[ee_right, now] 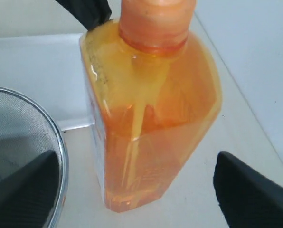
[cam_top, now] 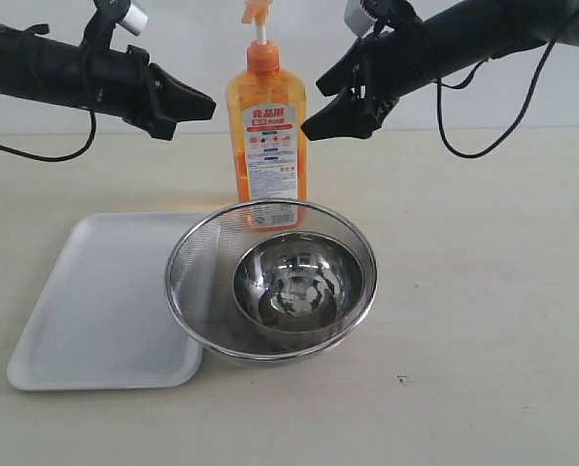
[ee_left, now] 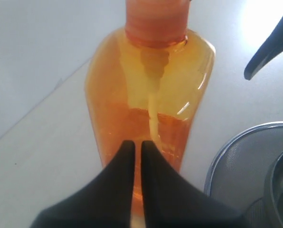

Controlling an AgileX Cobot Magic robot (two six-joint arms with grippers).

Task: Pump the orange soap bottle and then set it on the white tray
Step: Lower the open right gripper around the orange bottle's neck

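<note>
Orange soap bottle [cam_top: 266, 136] stands upright on the table [cam_top: 484, 291], right behind the mesh strainer [cam_top: 197, 257] with the steel bowl [cam_top: 294, 282] inside, clear of the white tray [cam_top: 95, 311] alongside. Left gripper [cam_top: 210, 107] hovers near its shoulder, fingers pressed together, while the right gripper [cam_top: 311, 105] waits by the other shoulder, spread wide, gripping nothing

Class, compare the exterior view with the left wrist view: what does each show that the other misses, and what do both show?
Only the exterior view: the white tray and the bottle's label. Only the left wrist view: the dip tube inside the bottle. Both: the orange soap bottle, the mesh strainer and the shut left claw.
</note>
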